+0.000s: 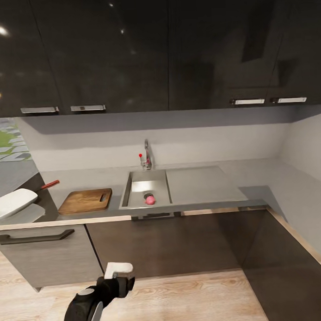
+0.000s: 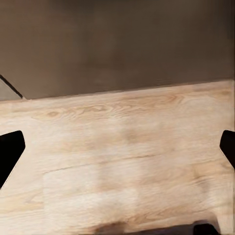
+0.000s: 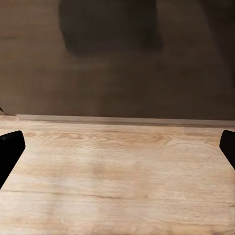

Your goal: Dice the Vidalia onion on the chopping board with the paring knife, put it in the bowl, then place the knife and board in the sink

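Head view: onion (image 1: 150,199) in sink (image 1: 133,185); wrist views: both hands spread (image 2: 117,147) (image 3: 117,147) over floorboards (image 3: 117,196).

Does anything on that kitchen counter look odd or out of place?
One thing: an onion lies in the sink, beside the drain. The white bowl sits tilted at the counter's left end. The chopping board lies flat, nothing is spilled.
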Tool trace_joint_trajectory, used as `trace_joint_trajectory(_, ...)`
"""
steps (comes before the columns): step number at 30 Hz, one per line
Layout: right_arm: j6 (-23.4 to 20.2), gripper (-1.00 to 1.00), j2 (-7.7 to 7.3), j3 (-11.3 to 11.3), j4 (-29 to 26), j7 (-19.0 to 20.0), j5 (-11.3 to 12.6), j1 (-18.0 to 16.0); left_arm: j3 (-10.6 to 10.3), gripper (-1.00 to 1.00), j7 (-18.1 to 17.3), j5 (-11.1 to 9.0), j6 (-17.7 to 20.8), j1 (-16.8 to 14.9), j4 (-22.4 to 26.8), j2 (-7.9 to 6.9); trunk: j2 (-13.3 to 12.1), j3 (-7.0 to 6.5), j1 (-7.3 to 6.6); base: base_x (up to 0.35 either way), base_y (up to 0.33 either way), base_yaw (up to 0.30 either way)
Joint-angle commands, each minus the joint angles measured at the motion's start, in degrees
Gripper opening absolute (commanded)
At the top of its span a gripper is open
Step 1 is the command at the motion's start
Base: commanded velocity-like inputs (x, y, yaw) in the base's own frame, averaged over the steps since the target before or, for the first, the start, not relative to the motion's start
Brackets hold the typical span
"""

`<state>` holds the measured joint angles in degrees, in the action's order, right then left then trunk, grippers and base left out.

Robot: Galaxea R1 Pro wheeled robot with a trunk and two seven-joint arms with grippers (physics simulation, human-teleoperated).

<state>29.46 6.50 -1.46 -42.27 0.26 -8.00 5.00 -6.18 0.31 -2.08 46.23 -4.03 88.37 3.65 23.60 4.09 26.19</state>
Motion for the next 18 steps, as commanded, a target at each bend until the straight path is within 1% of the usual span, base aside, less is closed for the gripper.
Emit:
trace_joint_trajectory(1,0.1,1.00,0.01,0.1,-0.1,0.0,-0.3,0.0,0.0,1.00,0.0,-0.2,3.4,-4.1,0.0,0.77,0.1,0.12,0.03,0.000,0.000,0.000)
trace_joint_trajectory(3,0.1,1.00,0.01,0.1,-0.1,0.0,-0.2,0.0,-0.1,1.00,0.0,-0.2,7.2,-8.1,0.0,1.60,0.1,0.12,0.03,0.000,0.000,0.000)
trace_joint_trajectory(5,0.1,1.00,0.01,0.1,-0.1,0.0,0.5,0.0,-0.1,1.00,0.0,-0.3,9.4,-12.1,-0.3,2.47,0.1,0.12,0.03,0.000,0.000,0.000)
trace_joint_trajectory(7,0.1,1.00,0.01,0.1,-0.1,0.1,1.7,0.0,-0.1,1.00,0.0,-0.3,10.4,-16.0,-1.0,3.01,0.1,0.12,0.03,0.000,0.000,0.000)
trace_joint_trajectory(8,0.1,1.00,0.01,0.1,-0.1,0.1,2.0,0.0,-0.2,1.00,0.0,-0.3,10.5,-17.0,-1.2,3.14,0.1,0.12,0.03,0.000,0.000,0.000)
trace_joint_trajectory(11,0.1,1.00,0.01,0.1,-0.1,0.1,2.9,0.0,-0.4,1.00,0.1,-0.3,10.9,-22.9,-3.5,3.66,0.1,0.12,0.03,0.000,0.000,0.000)
trace_joint_trajectory(12,0.1,1.00,0.01,0.1,-0.1,0.1,2.9,0.0,-0.5,1.00,0.1,-0.4,11.0,-23.8,-4.0,3.74,0.1,0.12,0.03,0.000,0.000,0.000)
trace_joint_trajectory(13,0.1,1.00,0.01,0.1,-0.2,0.1,3.0,0.0,-0.7,1.00,0.1,-0.4,11.0,-25.6,-5.1,3.88,0.1,0.12,0.03,0.000,0.000,0.000)
trace_joint_trajectory(14,0.1,1.00,0.01,0.1,-0.1,0.0,3.1,0.0,-0.9,1.00,0.1,-0.4,11.0,-30.5,-8.5,4.38,0.1,0.12,0.03,0.000,0.000,0.000)
trace_joint_trajectory(16,0.1,1.00,0.01,0.1,-0.1,0.0,3.2,0.0,-0.9,1.00,0.1,-0.4,11.1,-35.0,-12.3,4.62,0.1,0.12,0.03,0.000,0.000,0.000)
trace_joint_trajectory(18,0.1,1.00,0.01,0.1,-0.1,0.0,3.2,0.0,-1.0,1.00,0.1,-0.4,11.1,-40.0,-17.4,4.76,0.1,0.12,0.03,0.000,0.000,0.000)
